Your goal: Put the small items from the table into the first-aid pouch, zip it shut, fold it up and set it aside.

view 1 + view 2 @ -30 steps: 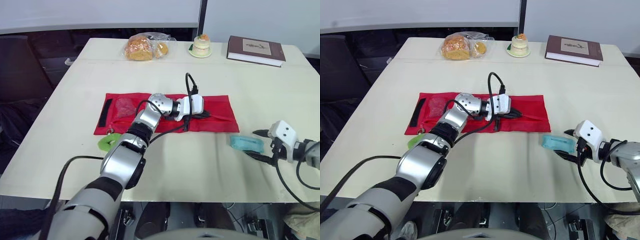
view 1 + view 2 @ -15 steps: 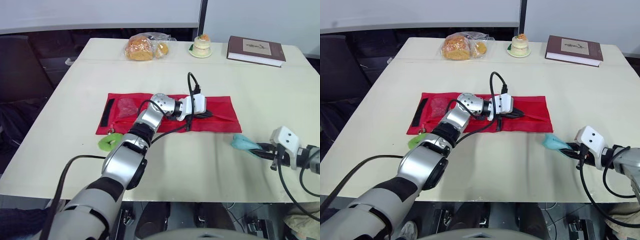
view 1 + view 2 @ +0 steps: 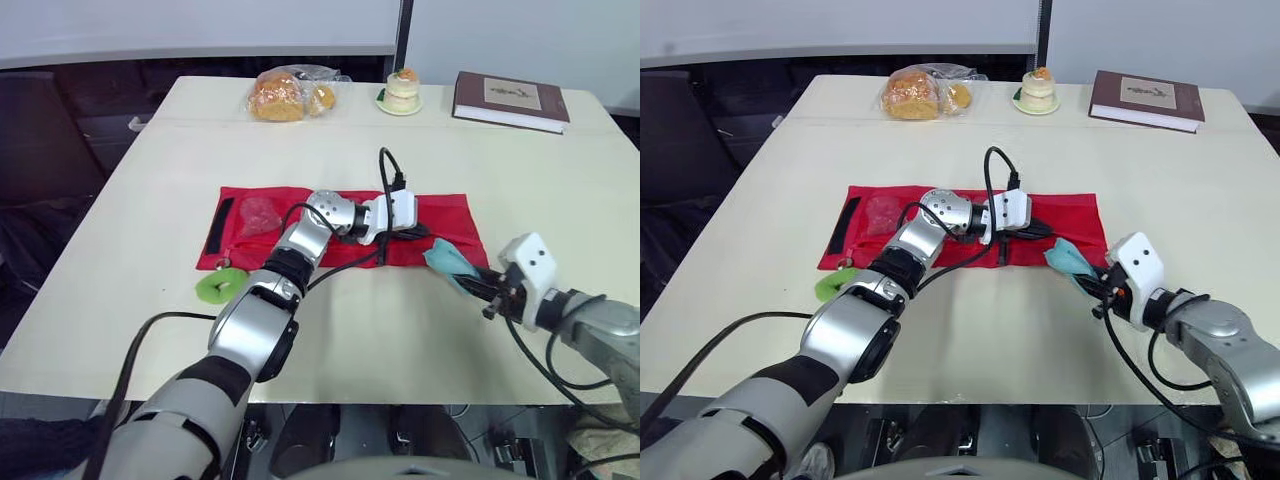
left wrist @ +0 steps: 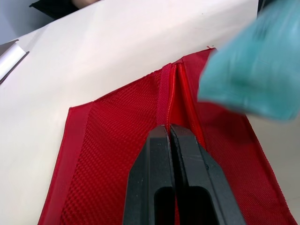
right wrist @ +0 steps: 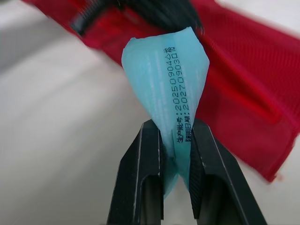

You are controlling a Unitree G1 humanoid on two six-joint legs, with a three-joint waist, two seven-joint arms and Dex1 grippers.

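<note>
My right gripper [image 5: 171, 129], clamped on the teal packet [image 5: 168, 70], has reached the pouch [image 3: 450, 215] at its four-o'clock corner. My left gripper [image 4: 169, 133] is closed, pinching the pouch at its zip. Loading comes next.

A cream rectangular table [image 3: 140, 190] stands before a pale grey wall [image 3: 520, 35] split by a black vertical post [image 3: 404, 35], with dark shadow beneath.

Bare table [image 3: 380, 330] in front of the red pouch [image 3: 455, 212] is passable. The left gripper [image 4: 169, 127] and its cable [image 3: 383, 165] occupy the pouch's middle; teal packet [image 3: 443, 260], held by right gripper [image 5: 173, 123], hangs at its right front edge.
</note>
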